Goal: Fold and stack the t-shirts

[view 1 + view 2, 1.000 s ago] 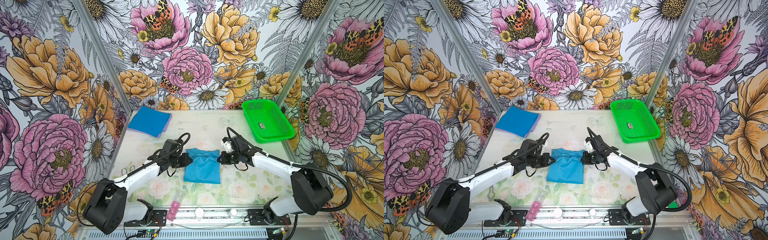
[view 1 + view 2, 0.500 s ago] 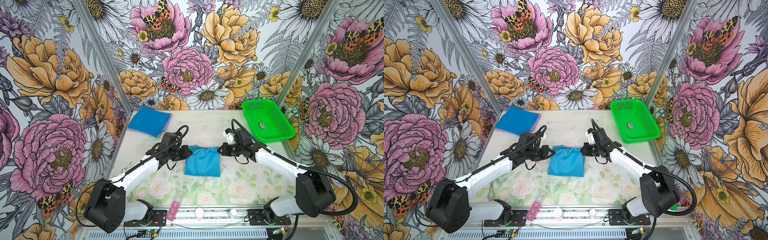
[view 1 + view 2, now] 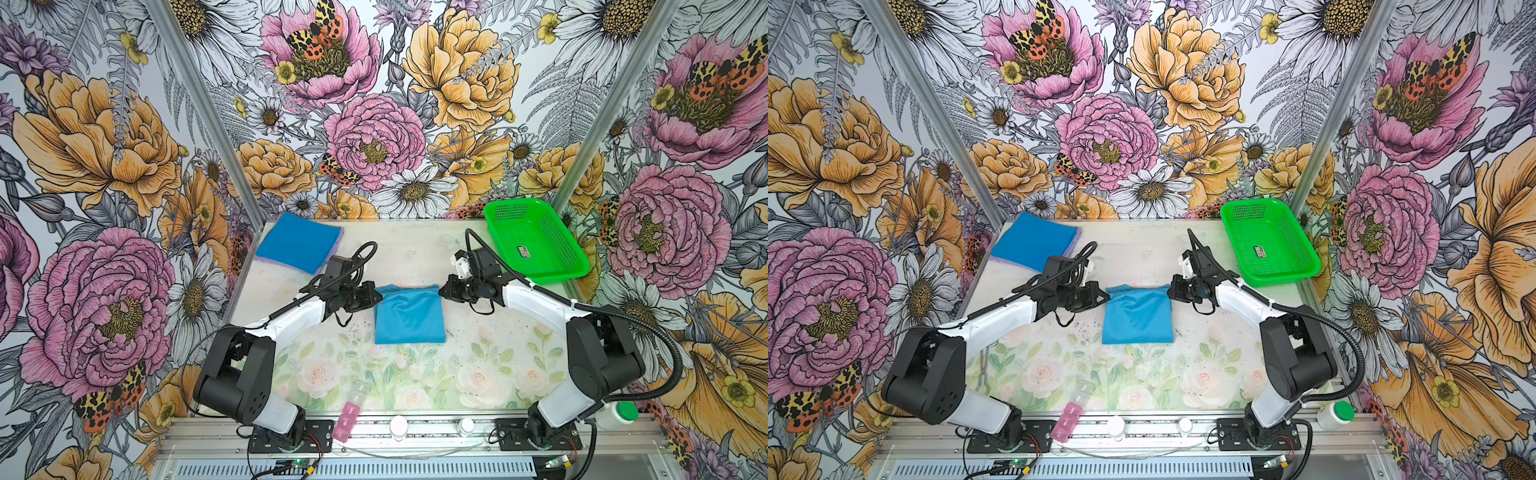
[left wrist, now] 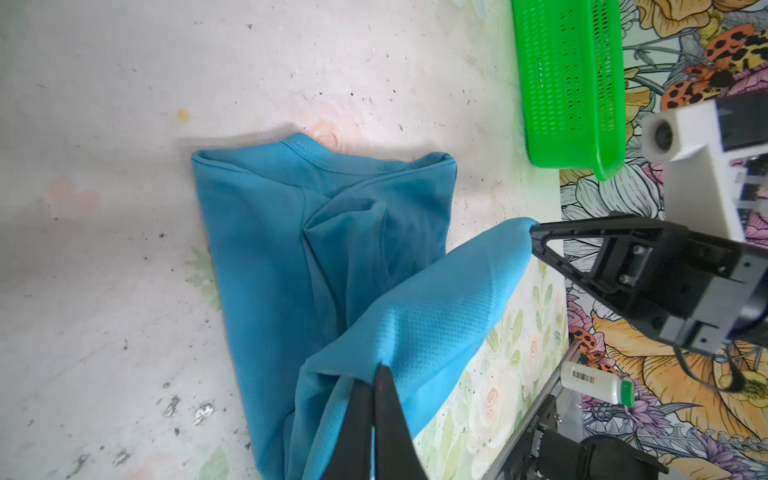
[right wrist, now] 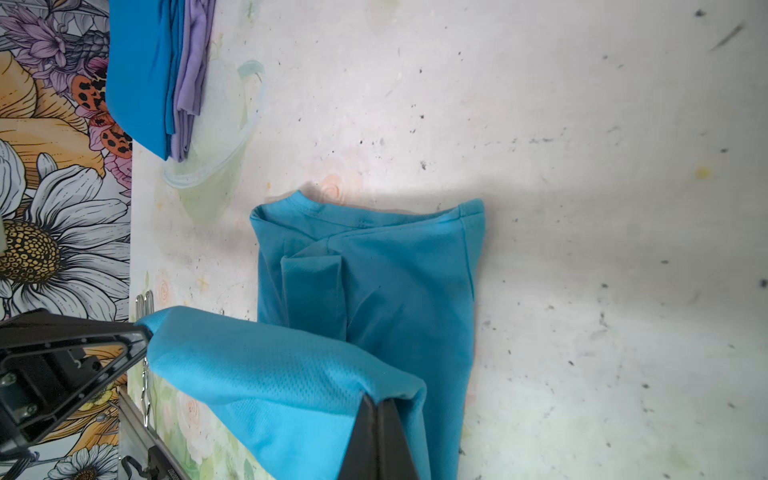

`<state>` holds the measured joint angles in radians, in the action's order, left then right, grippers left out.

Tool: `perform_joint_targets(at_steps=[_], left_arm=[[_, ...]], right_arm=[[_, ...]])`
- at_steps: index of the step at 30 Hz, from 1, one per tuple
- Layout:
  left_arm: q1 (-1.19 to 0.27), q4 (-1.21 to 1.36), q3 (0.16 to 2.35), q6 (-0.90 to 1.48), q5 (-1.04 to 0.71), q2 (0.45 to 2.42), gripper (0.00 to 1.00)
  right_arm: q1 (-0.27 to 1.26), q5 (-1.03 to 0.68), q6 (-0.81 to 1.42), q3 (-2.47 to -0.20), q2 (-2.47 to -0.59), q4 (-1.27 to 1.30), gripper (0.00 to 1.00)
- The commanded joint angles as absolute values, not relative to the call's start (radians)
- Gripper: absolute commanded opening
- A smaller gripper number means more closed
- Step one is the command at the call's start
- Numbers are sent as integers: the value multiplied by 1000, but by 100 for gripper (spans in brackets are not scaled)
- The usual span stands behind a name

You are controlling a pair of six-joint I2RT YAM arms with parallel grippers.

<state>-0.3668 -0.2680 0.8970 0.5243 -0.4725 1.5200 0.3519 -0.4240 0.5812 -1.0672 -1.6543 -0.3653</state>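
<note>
Top views both show the teal-blue mesh-knit t-shirt [image 3: 409, 318], half folded into a soft rectangle, at frame centre on the speckled pale counter [image 3: 415, 249]. The left gripper [image 3: 379, 297] and right gripper [image 3: 441, 291] have black jaws clamped on its raised upper corners. A flat folded stack of deeper blue and lavender t-shirts [image 3: 297, 243] lies upper left.

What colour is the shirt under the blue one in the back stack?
Lavender shirt, clearest in the right wrist view.

Robot lab test cell — floral-print walls [image 3: 104, 137], aluminium corner posts [image 3: 205, 108], arm-mounting rail [image 3: 415, 434] in front
</note>
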Motion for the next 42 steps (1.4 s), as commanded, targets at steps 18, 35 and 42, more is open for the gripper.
perform_joint_targets(at_steps=[18,35,42], left_arm=[[-235,-23,969,567,-592,1681,94],[-228,39,742,614,-605,1490,99],[-214,29,735,600,-580,1500,99]], right_arm=[[328,-353,519,-1331,-1896,-326,32],[416,-464,465,-1281,-1844,-275,75],[392,-368,453,-1346,-1949,-283,68]])
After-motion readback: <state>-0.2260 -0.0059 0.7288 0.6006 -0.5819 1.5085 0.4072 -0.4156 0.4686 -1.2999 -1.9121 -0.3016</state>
